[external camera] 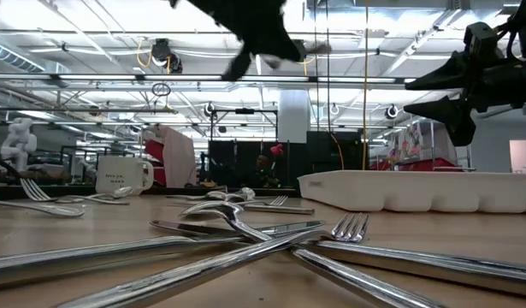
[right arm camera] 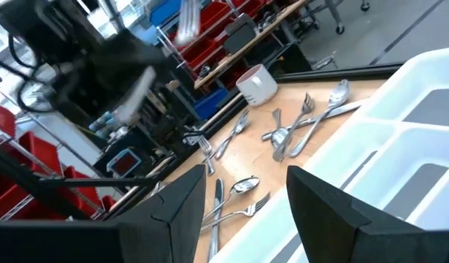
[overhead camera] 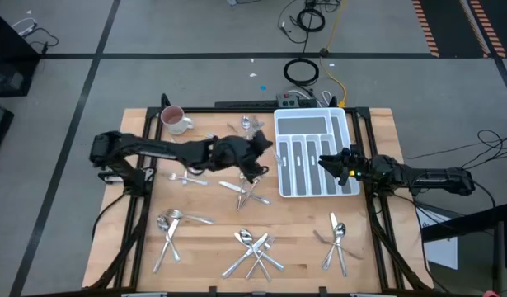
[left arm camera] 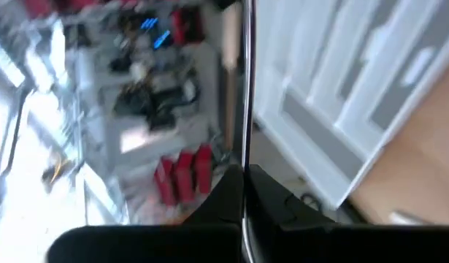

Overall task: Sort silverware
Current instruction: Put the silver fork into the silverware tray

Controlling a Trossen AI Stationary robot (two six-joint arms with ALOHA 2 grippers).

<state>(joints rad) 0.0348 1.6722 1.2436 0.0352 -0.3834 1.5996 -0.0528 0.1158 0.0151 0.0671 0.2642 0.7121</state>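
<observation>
The silverware (overhead camera: 255,247) lies in loose shiny heaps across the wooden table: crossed forks and spoons at the near middle, a smaller cluster (overhead camera: 169,224) toward the near left, another (overhead camera: 336,238) at the near right, and a few pieces (overhead camera: 248,125) at the far edge. More pieces (overhead camera: 245,191) lie crossed at the table's centre. One slim piece (left arm camera: 246,102) is clamped roughly level in the left gripper (left arm camera: 244,191), raised off the table.
</observation>
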